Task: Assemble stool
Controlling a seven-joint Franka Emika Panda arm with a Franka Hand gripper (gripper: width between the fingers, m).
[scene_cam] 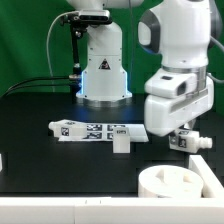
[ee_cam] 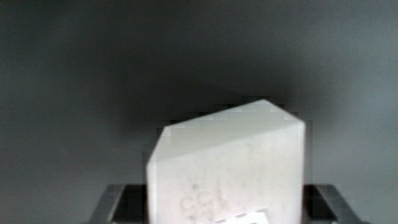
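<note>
Robot arm bent low at exterior view's right; hand pointing down, clamped on leg, near seat.

The leg is blurred in the wrist view, and its near end is cut off by the picture's edge. Nearer the camera than the marker board, the seat stops short of the exterior view's right edge.

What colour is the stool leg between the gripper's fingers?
White, with black-and-white marker tags. The stool leg shows best in the wrist view.
</note>
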